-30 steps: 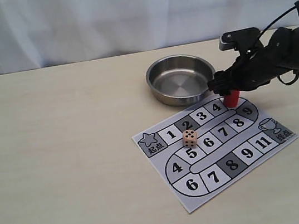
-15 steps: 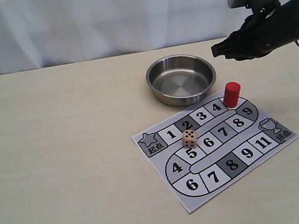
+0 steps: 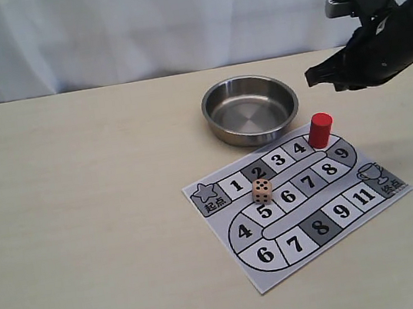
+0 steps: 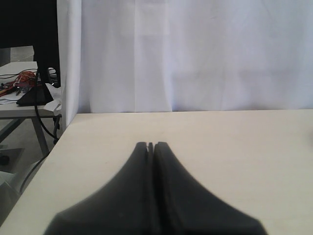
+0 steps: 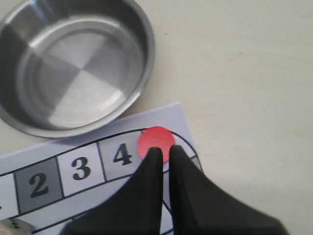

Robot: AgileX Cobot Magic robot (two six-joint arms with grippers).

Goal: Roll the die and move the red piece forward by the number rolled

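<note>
The red piece (image 3: pixel 320 130) stands upright on the paper board (image 3: pixel 219 226), at the bend of the track just past square 4. In the right wrist view the red piece (image 5: pixel 156 142) shows as a red disc beyond the fingertips. My right gripper (image 3: pixel 310 77) (image 5: pixel 165 149) hangs above and behind it, shut with only a thin slit and holding nothing. The die (image 3: pixel 261 190) lies on the board between squares 2 and 5; the right wrist view catches only a corner of the die (image 5: pixel 13 226). The left gripper (image 4: pixel 151 145) is shut and empty above bare table, outside the exterior view.
An empty steel bowl (image 3: pixel 250 109) (image 5: pixel 73 63) sits just behind the board, close to squares 3 and 4. A white curtain backs the table. The table's side edge (image 4: pixel 51 149) and a cluttered desk beyond it show in the left wrist view.
The right gripper let go of the red piece on the board, rose off it, and has drifted slightly right and back. The red piece and the die have stayed put.
</note>
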